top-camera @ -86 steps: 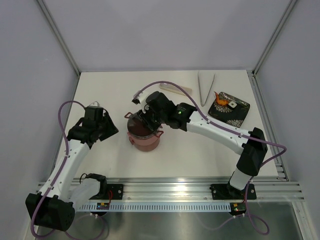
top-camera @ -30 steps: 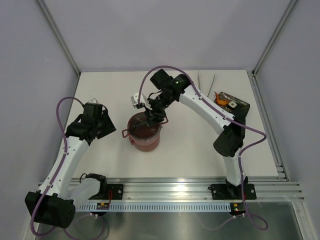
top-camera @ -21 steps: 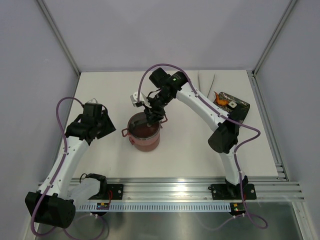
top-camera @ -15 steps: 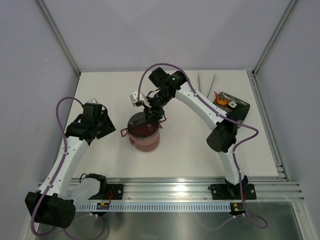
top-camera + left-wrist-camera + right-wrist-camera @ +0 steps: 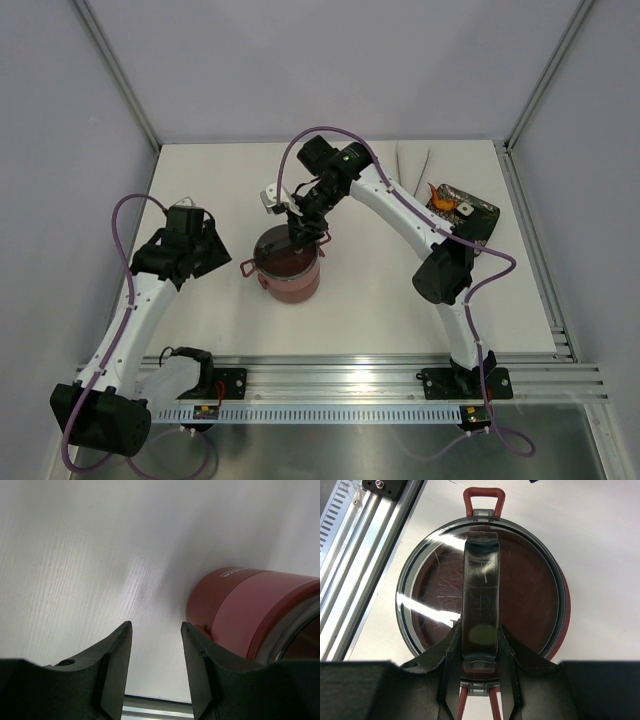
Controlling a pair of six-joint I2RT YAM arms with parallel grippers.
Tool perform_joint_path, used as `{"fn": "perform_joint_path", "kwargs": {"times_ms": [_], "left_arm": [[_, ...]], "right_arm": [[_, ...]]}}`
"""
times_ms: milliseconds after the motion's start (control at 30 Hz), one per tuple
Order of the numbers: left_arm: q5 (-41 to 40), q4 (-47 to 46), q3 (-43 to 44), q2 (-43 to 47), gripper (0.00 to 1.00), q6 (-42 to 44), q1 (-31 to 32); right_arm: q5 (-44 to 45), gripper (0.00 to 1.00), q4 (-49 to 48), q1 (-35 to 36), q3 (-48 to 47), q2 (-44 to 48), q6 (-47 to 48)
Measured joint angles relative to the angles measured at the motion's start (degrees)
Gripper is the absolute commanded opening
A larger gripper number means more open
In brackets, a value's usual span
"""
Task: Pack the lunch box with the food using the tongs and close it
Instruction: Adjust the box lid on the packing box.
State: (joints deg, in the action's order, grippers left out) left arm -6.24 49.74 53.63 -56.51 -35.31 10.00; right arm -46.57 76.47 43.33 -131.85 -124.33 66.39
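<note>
The maroon lunch box (image 5: 291, 275) stands stacked mid-table, its grey round top lid (image 5: 435, 595) on it. My right gripper (image 5: 303, 231) points down over it. In the right wrist view this gripper (image 5: 480, 630) is shut on the lid's dark handle strip (image 5: 481, 575). Red latches (image 5: 484, 496) stick out on two sides. My left gripper (image 5: 156, 630) is open just left of the lunch box (image 5: 240, 605), holding nothing. The tongs (image 5: 427, 155) lie at the back, partly hidden by the right arm. The orange food (image 5: 442, 199) and the white piece (image 5: 465, 208) sit on the tray.
The black patterned tray (image 5: 478, 222) lies at the back right. A small white connector (image 5: 268, 198) hangs on the right arm's cable above the lunch box. The aluminium rail (image 5: 375, 535) runs along the near table edge.
The right arm's wrist and elbow have shifted slightly left over the lunch box while still gripping the lid handle. The left arm has not moved.
</note>
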Motion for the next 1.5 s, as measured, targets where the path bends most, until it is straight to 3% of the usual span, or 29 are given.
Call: {"fn": "perform_joint_path", "kwargs": {"times_ms": [467, 1133, 1500], "left_arm": [[-0.04, 0.33, 0.00, 0.00, 0.48, 0.02, -0.44], [-0.04, 0.35, 0.00, 0.00, 0.48, 0.02, -0.92], [0.00, 0.33, 0.00, 0.00, 0.48, 0.02, -0.96]], "right_arm": [[0.24, 0.41, -0.26, -0.15, 0.00, -0.39, -1.97], [2.14, 0.39, -0.50, -0.15, 0.17, -0.44, -3.41], [3.54, 0.48, -1.84, -0.15, -0.15, -0.44, -4.04]]}}
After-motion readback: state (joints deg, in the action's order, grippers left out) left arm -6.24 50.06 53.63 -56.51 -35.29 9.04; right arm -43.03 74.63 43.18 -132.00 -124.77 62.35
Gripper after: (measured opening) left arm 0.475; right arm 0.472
